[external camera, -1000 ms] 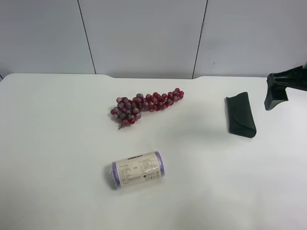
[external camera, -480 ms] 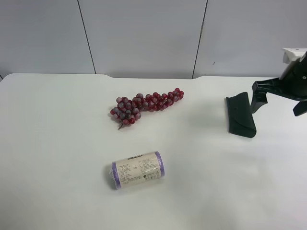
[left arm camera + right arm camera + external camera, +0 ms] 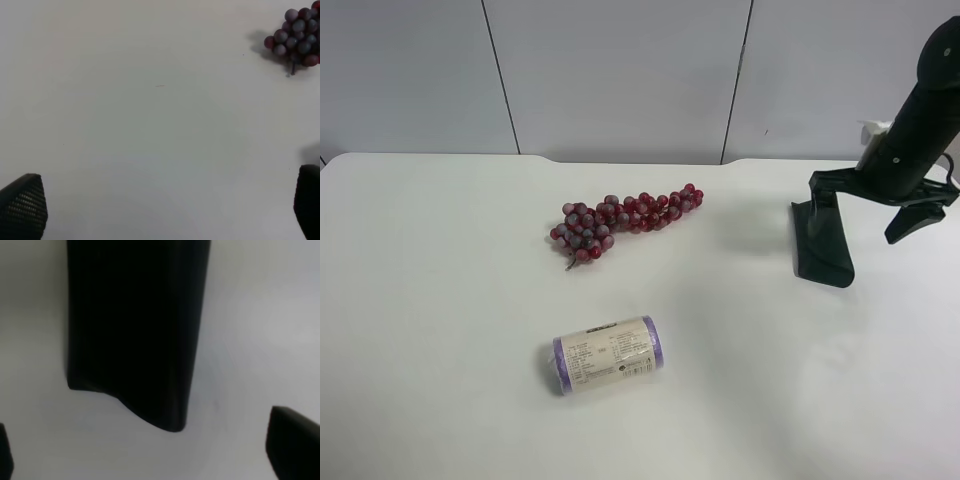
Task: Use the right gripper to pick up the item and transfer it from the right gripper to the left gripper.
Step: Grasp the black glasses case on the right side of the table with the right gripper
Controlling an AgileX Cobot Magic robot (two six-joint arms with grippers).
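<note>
The item, a flat blackish-green glasses case (image 3: 822, 243), lies on the white table (image 3: 440, 300) at the right of the exterior high view. The right gripper (image 3: 865, 210) is open and hangs over the case's far end, one finger (image 3: 820, 190) above the case and the other beyond its right side. In the right wrist view the case (image 3: 135, 330) fills the middle, and the open right gripper (image 3: 148, 452) has its fingertips wide apart at the two lower corners, not touching it. The left gripper (image 3: 165, 205) is open and empty over bare table. It is out of the exterior high view.
A red grape bunch (image 3: 625, 220) lies mid-table and also shows in the left wrist view (image 3: 295, 35). A purple-ended labelled roll (image 3: 608, 354) lies nearer the front. Grey wall panels stand behind the table.
The right arm has come in from the right edge and moved left until its open gripper is over the case. The case, grapes and roll have not moved.
</note>
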